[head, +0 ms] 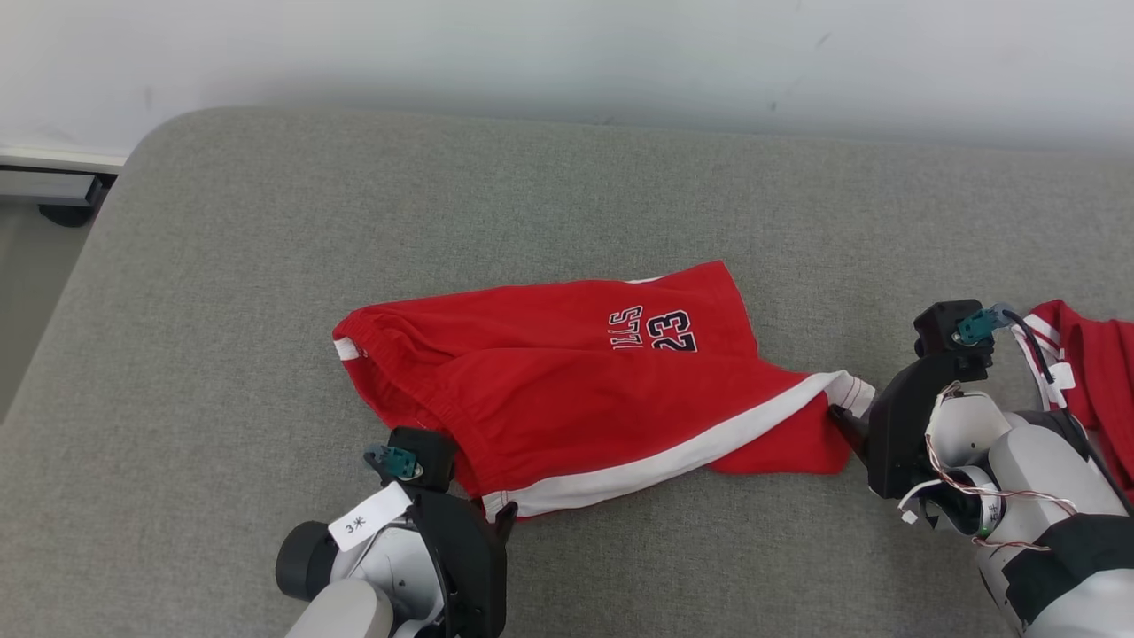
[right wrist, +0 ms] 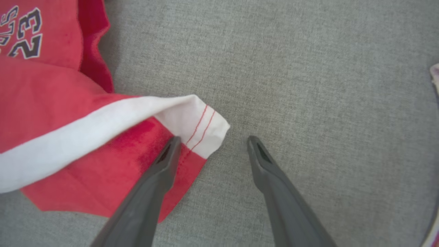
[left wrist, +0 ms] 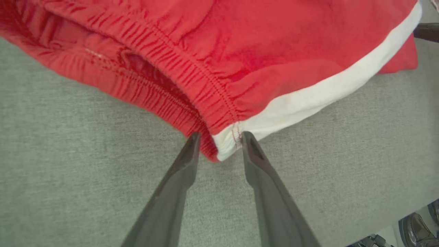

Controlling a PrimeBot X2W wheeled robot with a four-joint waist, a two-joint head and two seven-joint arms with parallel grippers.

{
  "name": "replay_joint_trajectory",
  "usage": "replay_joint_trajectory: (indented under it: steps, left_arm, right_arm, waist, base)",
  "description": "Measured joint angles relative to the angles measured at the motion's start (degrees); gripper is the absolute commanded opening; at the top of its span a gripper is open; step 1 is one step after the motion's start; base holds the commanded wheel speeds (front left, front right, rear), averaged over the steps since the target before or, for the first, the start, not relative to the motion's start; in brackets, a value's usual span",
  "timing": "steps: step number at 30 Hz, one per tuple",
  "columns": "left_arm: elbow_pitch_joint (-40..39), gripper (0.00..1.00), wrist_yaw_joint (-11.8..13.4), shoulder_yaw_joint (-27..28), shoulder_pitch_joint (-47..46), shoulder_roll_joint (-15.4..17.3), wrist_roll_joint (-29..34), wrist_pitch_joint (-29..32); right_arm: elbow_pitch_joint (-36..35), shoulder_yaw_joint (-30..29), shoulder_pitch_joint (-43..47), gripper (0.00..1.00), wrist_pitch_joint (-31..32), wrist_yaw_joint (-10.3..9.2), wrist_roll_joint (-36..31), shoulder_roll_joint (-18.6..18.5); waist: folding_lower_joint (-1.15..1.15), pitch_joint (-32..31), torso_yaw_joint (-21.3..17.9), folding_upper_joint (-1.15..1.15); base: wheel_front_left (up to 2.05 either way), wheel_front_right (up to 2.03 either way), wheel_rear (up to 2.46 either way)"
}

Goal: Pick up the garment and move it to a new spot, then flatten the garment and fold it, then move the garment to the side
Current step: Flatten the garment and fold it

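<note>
Shorts: red basketball shorts point(head: 567, 381), "23" print, laid rumpled mid-way on the grey upholstered surface point(head: 266, 266).
Left end effector point(left wrist: 219, 137): partly open, waistband corner at the white side stripe point(left wrist: 308, 99) set between the tips.
Right end effector point(right wrist: 213, 140): held wide open, one finger laid over the leg hem, nothing gripped.
Other: second red garment point(head: 1094, 372) seen at the right edge.

The garment point(head: 549, 390) lies on the cushion point(head: 354, 221) — another cloth point(head: 1103, 372) to its right.

Right claw point(right wrist: 214, 139) spread, shorts' point(right wrist: 51, 103) hem corner between
</note>
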Motion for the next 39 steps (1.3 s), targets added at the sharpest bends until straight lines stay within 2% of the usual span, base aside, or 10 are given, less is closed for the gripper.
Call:
replay_joint_trajectory:
  steps: [2, 5, 9, 10, 11, 13, 19, 26, 32, 39]
  left_arm:
    - [0.04, 0.42, 0.0, -0.01, 0.0, -0.02, -0.14, 0.55]
    - [-0.01, 0.41, -0.01, -0.07, 0.03, -0.02, -0.27, 1.03]
    - [-0.13, 0.34, -0.02, -0.11, 0.05, -0.04, -0.52, 1.66]
    - [-0.05, 0.22, -0.05, -0.13, 0.05, -0.04, -0.53, 1.79]
    - [-0.02, 0.01, -0.07, -0.15, 0.05, -0.05, -0.6, 1.82]
    - [-0.02, 0.0, -0.08, -0.16, 0.05, -0.05, -0.69, 1.82]
    - [-0.12, 0.0, -0.49, 0.55, -0.04, -0.34, -1.19, 1.2]
    - [-3.82, 0.0, 0.02, 5.09, -3.48, -1.62, -4.2, -4.22]
    - [-9.32, 0.0, 0.1, 8.5, -4.47, -1.86, -6.28, -8.91]
    - [-19.74, 0.0, 0.07, 12.32, -2.04, -2.13, -11.85, -12.66]
  right_arm:
    - [0.58, -0.01, -0.27, 1.0, 0.13, 0.0, 0.03, 0.15]
    - [1.36, -0.33, -1.22, 1.0, 0.1, 0.08, 0.45, 0.6]
    - [1.57, -0.38, -1.53, 0.9, 0.1, 0.52, 1.54, 1.83]
    - [1.92, -0.32, -2.0, 0.49, 0.11, 0.53, 1.7, 1.87]
    - [2.19, -0.25, -2.35, 0.39, 0.11, 0.57, 1.71, 1.86]
    - [2.36, -0.13, -2.48, 0.0, 0.1, 0.58, 1.71, 1.86]
    - [3.59, -0.2, -3.31, 0.0, -2.23, 0.85, 0.77, 1.12]
    - [1.2, -2.22, -6.95, 0.0, -8.79, 0.85, 0.0, 0.25]
    - [-5.01, -3.64, -6.31, 0.0, -14.9, 1.52, 0.05, -0.19]
    - [-18.63, -7.23, 1.35, 0.0, -21.0, 2.02, 3.13, -0.65]
  waist:
    - [0.0, -0.06, 0.04, 0.0]
    - [0.0, -0.01, 0.07, 0.0]
    - [0.0, 0.55, 0.07, 0.0]
    - [0.0, 0.67, 0.09, 0.0]
    - [0.01, 0.72, 0.12, 0.0]
    - [0.0, 0.74, 0.15, 0.0]
    - [0.01, 0.44, 0.25, 0.0]
    - [0.01, -1.25, -0.02, 0.0]
    - [0.0, -3.59, -0.56, 0.0]
    - [0.0, -6.64, -2.04, 0.0]
  base:
    - [0.0, 0.0, 0.0]
    - [0.0, 0.0, 0.0]
    - [0.0, 0.0, 0.0]
    - [0.0, 0.0, 0.0]
    - [0.0, 0.0, 0.0]
    - [0.0, 0.0, 0.0]
    - [0.0, 0.0, 0.0]
    - [0.0, 0.0, 0.0]
    - [0.0, 0.0, 0.0]
    - [0.0, 0.0, 0.0]
